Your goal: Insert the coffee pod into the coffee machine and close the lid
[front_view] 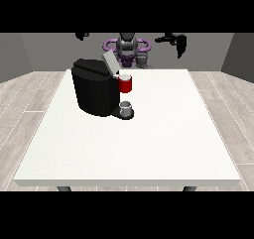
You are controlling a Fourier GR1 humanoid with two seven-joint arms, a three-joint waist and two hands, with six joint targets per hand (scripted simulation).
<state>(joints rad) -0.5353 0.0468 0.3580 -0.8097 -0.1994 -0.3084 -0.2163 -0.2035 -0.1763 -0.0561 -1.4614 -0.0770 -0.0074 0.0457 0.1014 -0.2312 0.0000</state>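
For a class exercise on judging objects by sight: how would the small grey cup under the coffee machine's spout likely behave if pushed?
The cup looks small and short, so it would probably slide rather than tip. It seems light for its size, so a slight nudge may shift it off the machine's base. Its round shape suggests it could roll if knocked onto the table.

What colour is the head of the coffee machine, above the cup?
Red, on the black coffee machine; its red head shows best in the front view.
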